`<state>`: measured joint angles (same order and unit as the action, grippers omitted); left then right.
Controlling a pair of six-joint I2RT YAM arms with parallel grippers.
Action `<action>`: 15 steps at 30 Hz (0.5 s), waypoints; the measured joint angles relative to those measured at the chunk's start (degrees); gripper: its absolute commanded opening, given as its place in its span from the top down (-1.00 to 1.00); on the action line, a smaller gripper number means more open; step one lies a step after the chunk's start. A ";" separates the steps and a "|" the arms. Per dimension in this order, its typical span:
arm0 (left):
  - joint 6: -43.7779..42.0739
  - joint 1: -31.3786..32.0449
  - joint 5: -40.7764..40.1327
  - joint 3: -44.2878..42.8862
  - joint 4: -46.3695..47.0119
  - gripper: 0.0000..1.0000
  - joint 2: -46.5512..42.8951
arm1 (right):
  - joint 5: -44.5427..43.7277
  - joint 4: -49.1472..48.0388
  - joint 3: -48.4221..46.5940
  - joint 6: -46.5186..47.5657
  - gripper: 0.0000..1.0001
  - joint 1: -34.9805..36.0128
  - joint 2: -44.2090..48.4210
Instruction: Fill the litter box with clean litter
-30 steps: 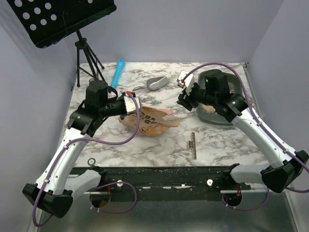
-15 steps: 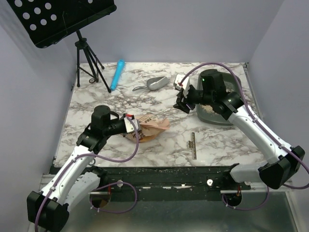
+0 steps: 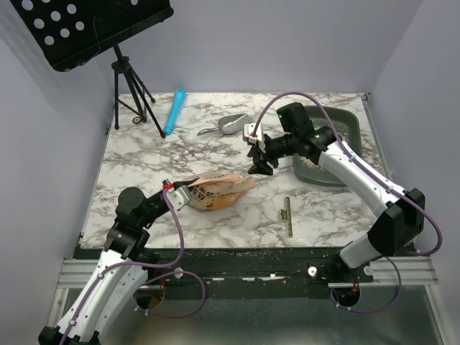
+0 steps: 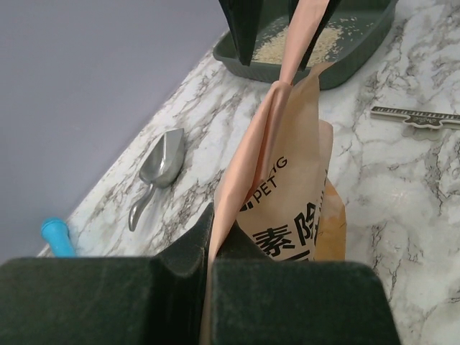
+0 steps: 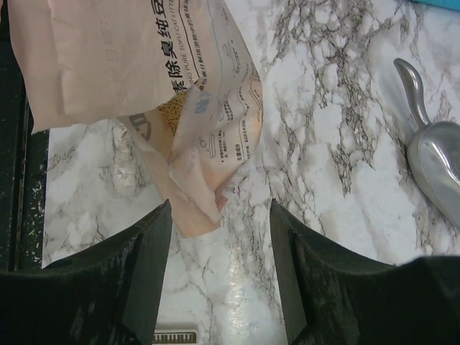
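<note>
White marble-veined surface (image 3: 323, 208), smooth and glossy.

At the far right corner, dark grey-green litter box (image 3: 343, 123), a shallow plastic tray with rounded corners and a raised rim. Holds only a thin, patchy layer of clean litter (image 3: 307, 162), pale beige and sandy, gathered toward the near end; rest of the floor bare. Seen from the left wrist as a low wall (image 4: 359, 43) with the granules (image 4: 277, 47) behind it.

Near the middle left, orange-pink bag (image 3: 215, 190), crinkly, printed with dark characters, lying stretched across the surface between the two arms. Brownish granules visible through a fold in the right wrist view (image 5: 129, 57).

Behind, well apart from the bag, a silver metal scoop (image 3: 231, 124), then a blue tube (image 3: 174, 110), and a thin flat dark strip (image 3: 287, 215) lying near the front.

Left pincer (image 3: 188, 192) clamped tight on the bag's near edge, film pinched flat between the fingers (image 4: 210, 223).

Right pincer (image 3: 259, 159) spread wide, hanging above the table beyond the bag's far end; not touching.
</note>
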<state>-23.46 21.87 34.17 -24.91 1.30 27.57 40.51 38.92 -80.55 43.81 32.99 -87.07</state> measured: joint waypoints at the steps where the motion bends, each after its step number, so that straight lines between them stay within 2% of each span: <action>1: 0.50 0.02 -0.66 0.63 0.07 1.00 -1.36 | 0.74 0.17 -0.22 0.59 -0.29 0.00 -0.42; 7: 3.02 0.17 -5.18 4.72 2.10 1.00 -8.13 | 4.11 0.35 -1.49 3.08 -0.29 0.74 -2.75; 15: 4.90 0.39 -7.28 6.36 3.93 1.00 -9.84 | 4.68 -1.40 -2.54 3.15 -0.28 3.85 -7.76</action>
<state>-18.57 22.26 26.89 -18.55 5.23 17.74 45.19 37.52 -83.09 46.96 36.84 -94.83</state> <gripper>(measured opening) 0.010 0.641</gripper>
